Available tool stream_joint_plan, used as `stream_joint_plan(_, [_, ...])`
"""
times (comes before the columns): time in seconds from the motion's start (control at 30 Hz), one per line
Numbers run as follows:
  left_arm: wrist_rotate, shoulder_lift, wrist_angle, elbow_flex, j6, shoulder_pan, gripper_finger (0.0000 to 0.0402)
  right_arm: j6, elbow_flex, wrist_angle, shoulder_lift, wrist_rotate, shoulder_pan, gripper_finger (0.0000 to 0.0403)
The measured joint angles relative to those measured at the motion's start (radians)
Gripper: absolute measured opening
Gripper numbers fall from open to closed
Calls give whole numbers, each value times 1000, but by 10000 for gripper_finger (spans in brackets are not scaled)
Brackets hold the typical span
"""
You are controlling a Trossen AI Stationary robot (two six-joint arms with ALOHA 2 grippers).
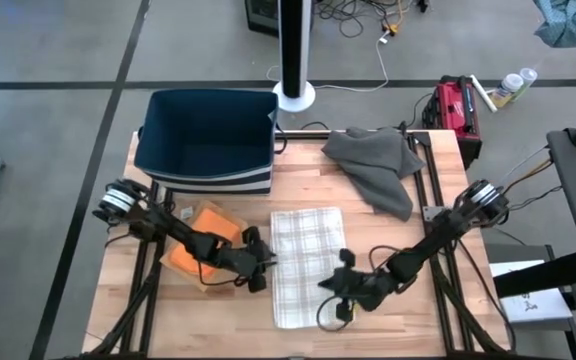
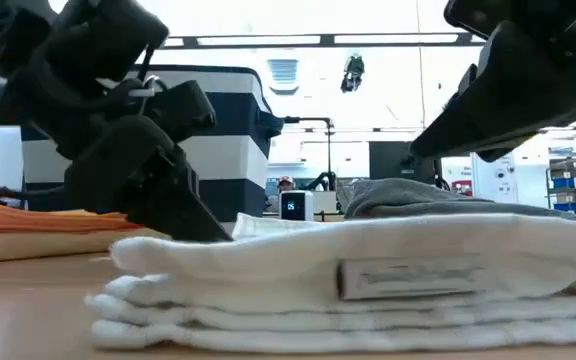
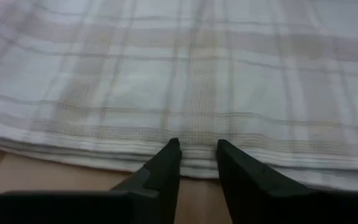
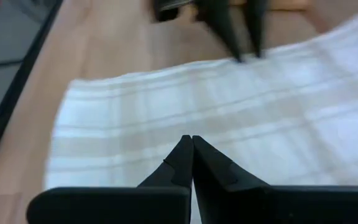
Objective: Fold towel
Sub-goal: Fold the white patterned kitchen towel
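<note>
Several soft, limp layers made up the folded plaid towel [image 1: 307, 265] lying mid-table [image 1: 388, 330], probably best pinched at an edge, where the left gripper [image 3: 194, 149] stood slightly parted and empty while the right gripper [image 4: 189, 144] hung shut, holding nothing.

One folded plaid towel [image 1: 306, 262], one grey cloth [image 1: 376, 165] and one orange cloth [image 1: 204, 238] are counted on the bench [image 1: 298, 180]. One dark bin [image 1: 208, 135] and two pincers, left [image 1: 261, 268] and right [image 1: 334, 297], are recorded.
</note>
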Motion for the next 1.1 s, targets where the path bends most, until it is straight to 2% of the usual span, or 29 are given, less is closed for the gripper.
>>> stream_joint_plan(0.1, [-7,40,78,-12,0,0,95,26,-73,5,-46,40,-2,0])
stream_joint_plan(0.17, [-2,41,69,-12,12,0,94,27,-99,6,-57,51,-11,0])
stream_joint_plan(0.4, [17,-58,-102,18,39,0,103,41,-207,4,-74,50,-55,0])
stream_joint_plan(0.5, [0,-85,-54,48,51,0,109,32,-263,108,-67,48,-73,0])
stream_joint_plan(0.6, [0,-72,-26,65,71,0,110,-41,-328,280,-65,49,-74,0])
stream_joint_plan(0.7, [23,-49,-28,86,72,3,85,-100,-395,439,-72,50,-74,0])
stream_joint_plan(0.83, [56,-49,-71,98,19,3,13,-164,-467,620,-73,27,-74,0])
stream_joint_plan(1.1, [65,-19,-104,93,-61,-13,2,-207,-489,631,-73,6,-76,0])
